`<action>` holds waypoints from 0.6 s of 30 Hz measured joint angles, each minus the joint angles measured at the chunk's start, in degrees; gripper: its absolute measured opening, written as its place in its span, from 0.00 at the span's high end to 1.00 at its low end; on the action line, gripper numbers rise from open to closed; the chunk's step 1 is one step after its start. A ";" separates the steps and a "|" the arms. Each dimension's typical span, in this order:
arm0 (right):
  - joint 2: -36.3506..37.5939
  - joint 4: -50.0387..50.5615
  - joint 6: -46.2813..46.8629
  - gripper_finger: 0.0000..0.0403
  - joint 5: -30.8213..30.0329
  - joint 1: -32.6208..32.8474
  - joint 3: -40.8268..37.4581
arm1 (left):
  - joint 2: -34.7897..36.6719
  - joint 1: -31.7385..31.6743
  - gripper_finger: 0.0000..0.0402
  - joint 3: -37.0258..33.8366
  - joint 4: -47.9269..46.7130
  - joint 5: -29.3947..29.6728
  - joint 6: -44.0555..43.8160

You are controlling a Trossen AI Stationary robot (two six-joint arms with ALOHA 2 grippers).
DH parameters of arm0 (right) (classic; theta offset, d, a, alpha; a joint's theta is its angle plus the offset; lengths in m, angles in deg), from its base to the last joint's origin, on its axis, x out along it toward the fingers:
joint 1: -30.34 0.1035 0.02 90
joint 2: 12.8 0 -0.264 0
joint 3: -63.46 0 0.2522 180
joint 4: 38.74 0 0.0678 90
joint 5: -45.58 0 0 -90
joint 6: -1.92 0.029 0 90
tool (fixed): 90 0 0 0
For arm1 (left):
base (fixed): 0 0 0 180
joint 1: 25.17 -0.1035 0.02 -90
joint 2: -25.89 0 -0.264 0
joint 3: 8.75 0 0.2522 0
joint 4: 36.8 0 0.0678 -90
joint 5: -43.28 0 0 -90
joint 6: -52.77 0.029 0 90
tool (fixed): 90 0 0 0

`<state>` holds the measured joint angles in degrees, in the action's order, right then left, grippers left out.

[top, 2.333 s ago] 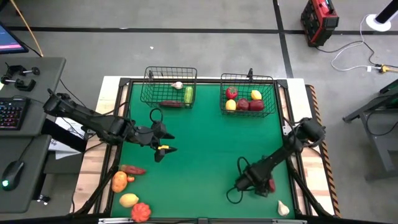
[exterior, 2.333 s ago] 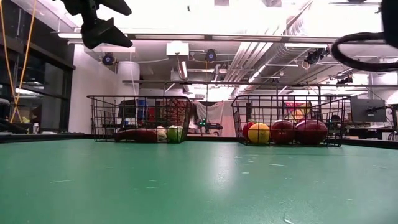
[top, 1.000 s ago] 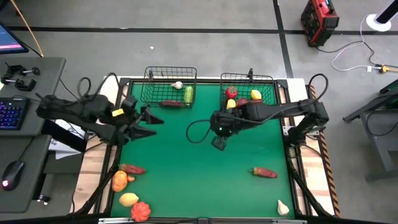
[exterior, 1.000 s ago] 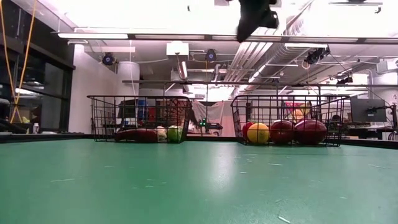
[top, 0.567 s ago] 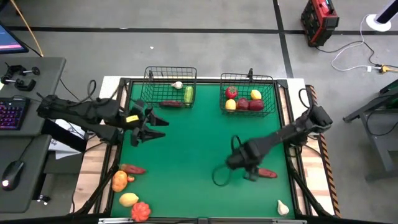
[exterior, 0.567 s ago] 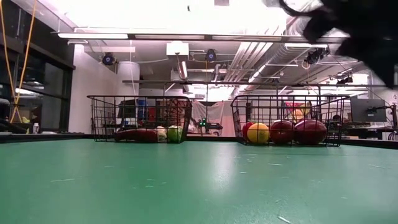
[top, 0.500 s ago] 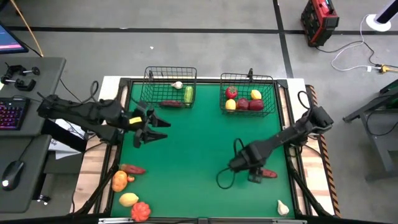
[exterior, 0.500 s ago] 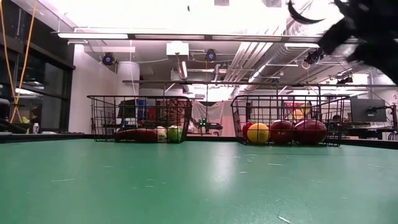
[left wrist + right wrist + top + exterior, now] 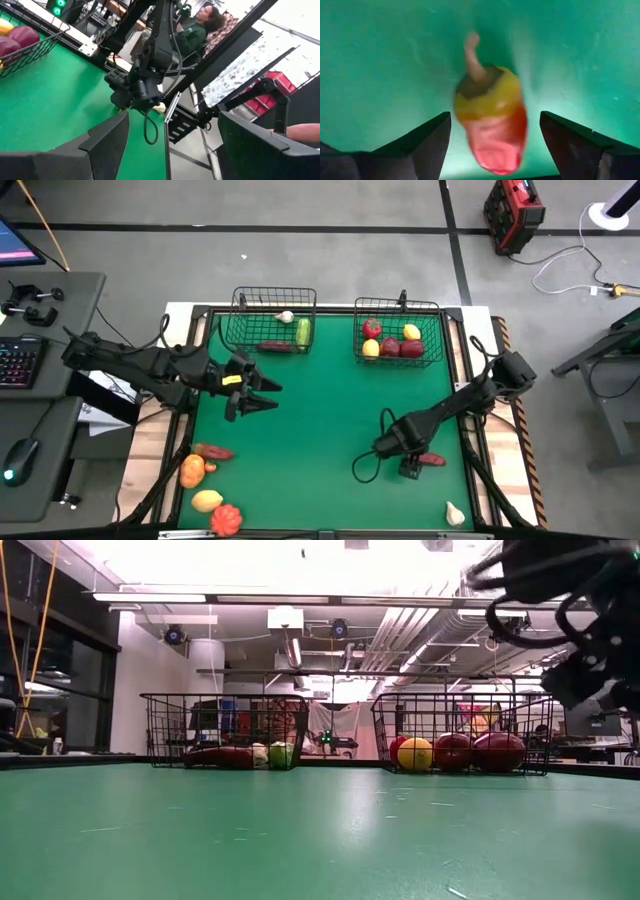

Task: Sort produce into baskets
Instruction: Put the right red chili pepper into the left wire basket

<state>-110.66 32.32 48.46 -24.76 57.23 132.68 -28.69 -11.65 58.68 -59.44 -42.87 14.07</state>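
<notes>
The right gripper point(image 9: 410, 467) has shifted slightly sideways since a moment ago, fingers spread wide around the red pepper point(image 9: 492, 122). The left gripper point(image 9: 262, 396), also wide open, has risen higher over the table point(image 9: 320, 410).

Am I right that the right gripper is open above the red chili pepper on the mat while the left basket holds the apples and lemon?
Not quite. The right gripper is indeed open above the red chili pepper, but the high view shows the apples and lemon in the right basket. The left basket holds a long dark red vegetable, a green piece and a white one.
</notes>
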 joint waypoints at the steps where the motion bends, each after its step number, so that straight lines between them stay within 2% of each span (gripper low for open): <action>1: 0.00 -0.38 0.06 0.26 0.01 0.06 -0.47 | 0.01 0.00 0.26 0.00 0.03 -0.01 -0.07; 4: 0.00 -0.21 0.43 0.28 -0.16 0.45 -1.09 | 0.07 0.00 0.26 0.00 0.14 -0.01 -0.08; 7: 0.00 -0.01 1.05 0.36 -1.15 1.03 -0.88 | 0.07 0.00 0.26 0.00 0.17 -0.01 0.24; 13: 0.00 0.05 2.05 0.74 -3.02 1.75 0.87 | 0.39 0.00 0.26 -0.04 6.02 -1.28 0.44; 18: -0.01 1.01 -0.94 0.76 -5.88 -0.30 7.33 | 3.50 0.00 0.26 -0.04 17.36 -2.39 4.54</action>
<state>-110.67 33.33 47.52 -30.63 56.93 140.01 -25.19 -11.65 58.63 -42.08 -45.26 18.61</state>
